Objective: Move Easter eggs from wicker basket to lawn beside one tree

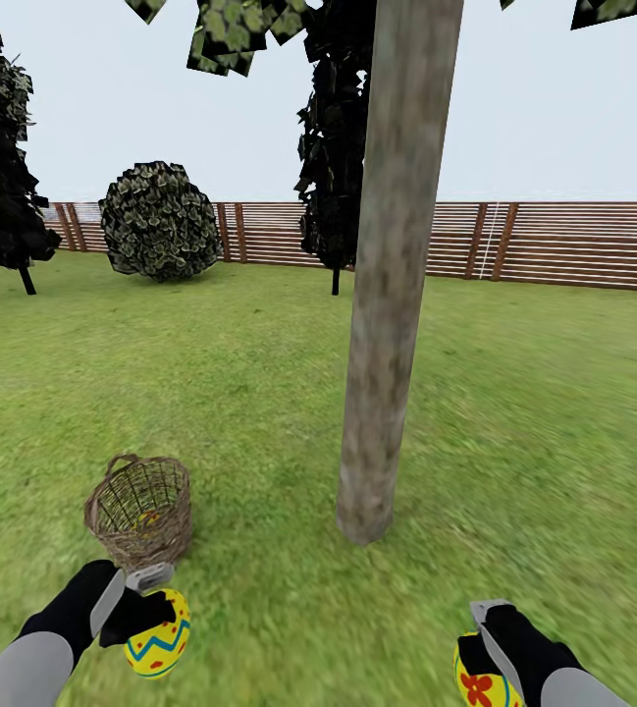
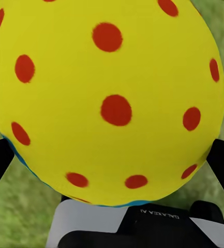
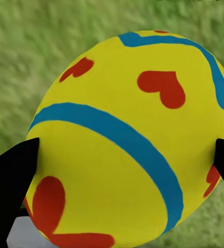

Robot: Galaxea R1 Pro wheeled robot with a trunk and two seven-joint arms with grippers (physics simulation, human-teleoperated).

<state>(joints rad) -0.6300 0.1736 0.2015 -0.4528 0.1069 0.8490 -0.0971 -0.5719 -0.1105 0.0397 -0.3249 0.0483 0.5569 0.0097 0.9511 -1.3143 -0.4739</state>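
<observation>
Left tool (image 1: 146,614) clamped on yellow egg (image 1: 159,635) with red dots and blue zigzag, low over lawn (image 1: 514,412), just near side of wicker basket (image 1: 139,511); something yellow shows inside basket. Right tool (image 1: 485,643) clamped on second egg (image 1: 482,679), red hearts, blue bands. Tree (image 1: 387,295) trunk stands between, basket left of it

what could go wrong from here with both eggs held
Both eggs hang above the grass: the left gripper holds one, the right gripper another. Released from there, they may roll away from the tree. Something yellow shows inside the wicker basket, probably the third egg, easily forgotten.
</observation>
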